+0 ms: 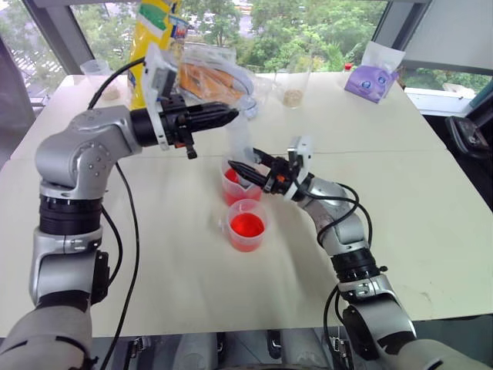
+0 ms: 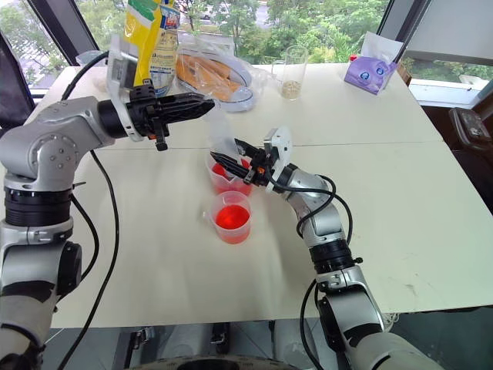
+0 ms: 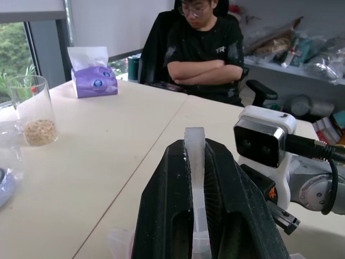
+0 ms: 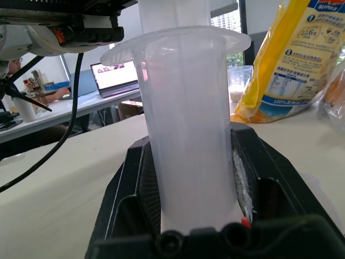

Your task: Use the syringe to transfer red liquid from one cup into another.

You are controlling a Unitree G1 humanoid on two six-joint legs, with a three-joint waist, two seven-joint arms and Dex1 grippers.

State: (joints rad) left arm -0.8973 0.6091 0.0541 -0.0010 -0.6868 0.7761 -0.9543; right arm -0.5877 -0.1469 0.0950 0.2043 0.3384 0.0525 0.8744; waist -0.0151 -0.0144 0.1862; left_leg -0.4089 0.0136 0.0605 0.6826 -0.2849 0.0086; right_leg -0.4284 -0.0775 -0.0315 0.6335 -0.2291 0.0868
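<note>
Here, in the left eye view, the right gripper [image 1: 245, 171] is clamped on the barrel of the syringe [image 1: 240, 146], which stands upright with its lower end in the far cup [image 1: 236, 185] of red liquid [image 1: 248, 226], while the left gripper [image 1: 229, 116] is closed on the plunger top above it; a second cup [image 1: 246, 225] stands just in front, near the bench [image 1: 431, 231] middle. In the right eye view, both cups sit well clear of the bench edges, with open room to the right and front, but a yellow bag [image 2: 146, 38] and a wrapped tray [image 2: 216, 73] crowd the far left behind the left arm. In the left wrist view, the plunger's flat stem [image 3: 194, 178] runs between the shut fingers [image 3: 161, 216], and a seated person [image 3: 207, 48] waits beyond the bench. In the right wrist view, the pale barrel and its flange fill the closed grip; red seems to tint it faintly, though I cannot tell how full it is. The step is likely drawing liquid: the left should pull straight up along the barrel's line while the right holds steady, keeping the tip submerged and the cup untipped.
</note>
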